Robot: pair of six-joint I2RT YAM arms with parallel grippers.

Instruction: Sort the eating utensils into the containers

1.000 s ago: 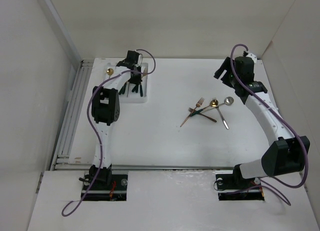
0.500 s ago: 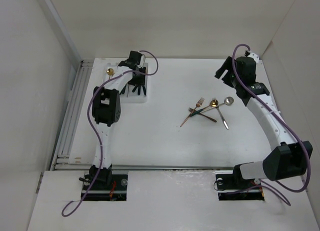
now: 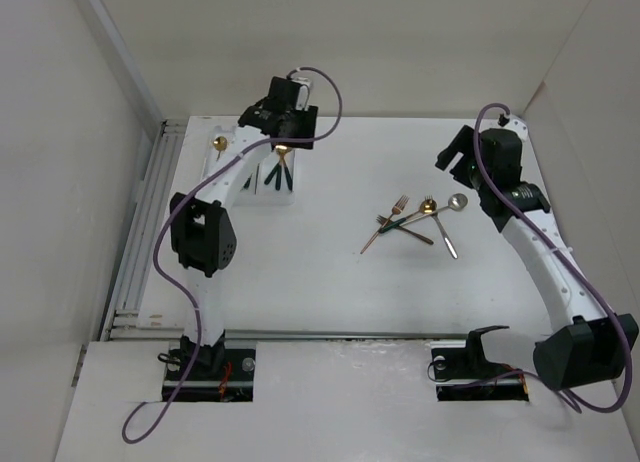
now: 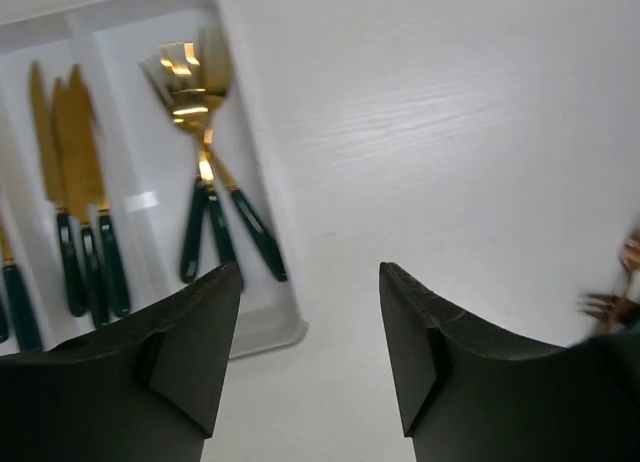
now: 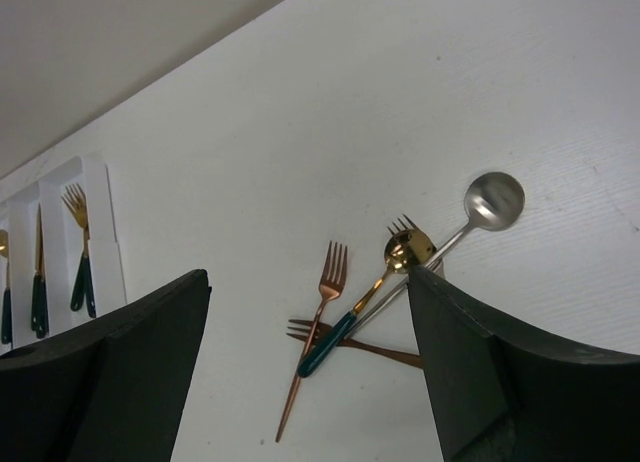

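Cutlery lies in two spots on the white tabletop. In the overhead view, the shallow white plastic tray with three long compartments sits at 10 o'clock, its compartments running 12 to 6, and my left arm covers much of it. A loose heap of utensils lies near 3 o'clock, well apart from the tray.

The left wrist camera shows what the arm hides. Gold forks with dark green handles fill the 3 o'clock-side compartment, tines toward 12 and handles fanning to 5 and 6. Gold-bladed knives with green handles lie in the middle compartment, tips toward 12.

The right wrist camera shows the heap best: a slim copper fork with tines at 1 o'clock, and a gold spoon with a green handle beside a long silver spoon, both heads toward 2.

My left gripper hangs over the tray's 3 o'clock edge, jaws apart and empty. My right gripper hangs spread wide, looking down on the heap and holding nothing.
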